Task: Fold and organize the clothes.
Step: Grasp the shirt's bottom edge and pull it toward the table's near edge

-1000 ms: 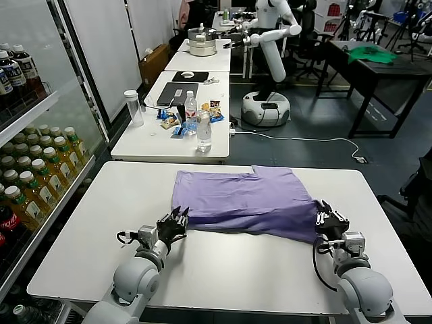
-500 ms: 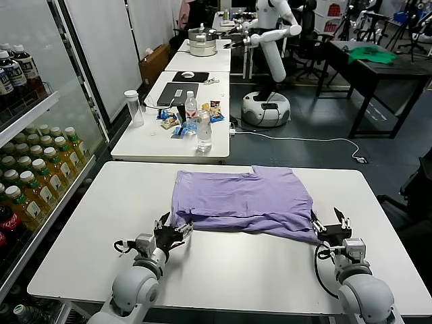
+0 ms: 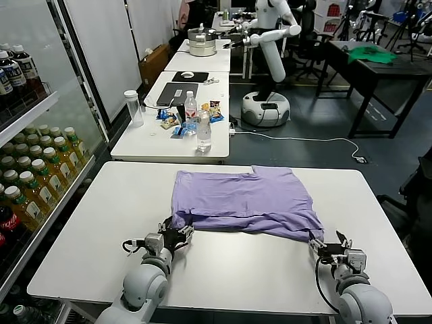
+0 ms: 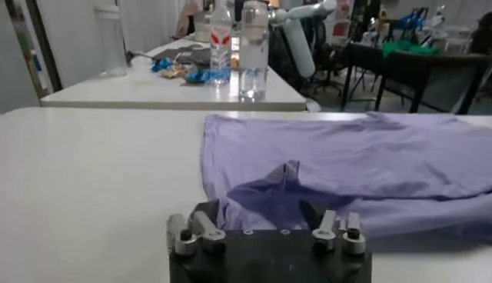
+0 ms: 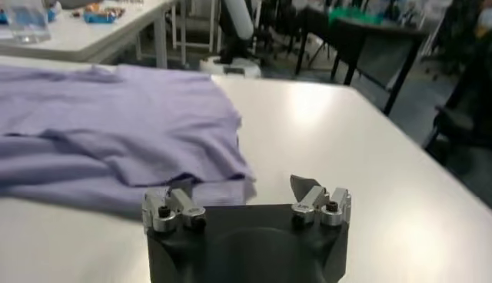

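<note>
Lavender T-shirt [image 3: 246,201] lies spread across the middle of the white worktop [image 3: 101,202], already doubled over once so that a fold runs along its near edge and the upper layer sits slightly askew on the lower. The fabric looks thin and limp: it drapes flat with soft ripples, and at the near left corner a small peak of cloth stands up in a crease, seen plainly from the left wrist. No printed figures show on the exposed surface. The left claw [image 3: 177,233] rests low on the worktop at that near left corner, its fingers spread with loose cloth between the tips, not yet gripped. The right claw [image 3: 329,248] sits at the near right corner, likewise spread and holding nothing, with the hem's corner just in front of it. Both sit at the two ends of the same folded edge, which suits a symmetrical pinch of both corners for the next fold; that is my reading, not something shown. Such slack cloth will likely sag and bunch if only one layer is caught. Behind, a second table carries water bottles [image 3: 204,131] and snack packets, and another robot [image 3: 270,47] stands farther off.
</note>
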Robot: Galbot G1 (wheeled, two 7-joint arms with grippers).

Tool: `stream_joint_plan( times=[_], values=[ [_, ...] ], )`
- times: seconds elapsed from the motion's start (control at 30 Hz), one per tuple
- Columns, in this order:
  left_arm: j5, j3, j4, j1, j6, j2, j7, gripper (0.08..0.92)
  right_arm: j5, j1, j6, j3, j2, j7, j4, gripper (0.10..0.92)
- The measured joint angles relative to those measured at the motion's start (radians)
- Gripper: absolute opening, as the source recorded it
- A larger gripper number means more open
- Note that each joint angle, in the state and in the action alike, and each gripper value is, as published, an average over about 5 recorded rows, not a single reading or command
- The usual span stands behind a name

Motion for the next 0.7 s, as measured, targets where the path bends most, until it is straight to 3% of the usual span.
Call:
stream_joint_plan(
  times=[0.53,0.7],
  values=[
    [-0.030,0.007,0.023,-0.011,0.012,0.007,-0.010,0.151,0.035,0.007,0.011,-0.012,-0.031,-0.024,-0.026,0.183],
    [-0.035,0.004,0.032,-0.006,0.001,0.018,0.002,0.099,0.037,0.001,0.011,-0.009,-0.048,-0.031,-0.023,0.117]
  ],
)
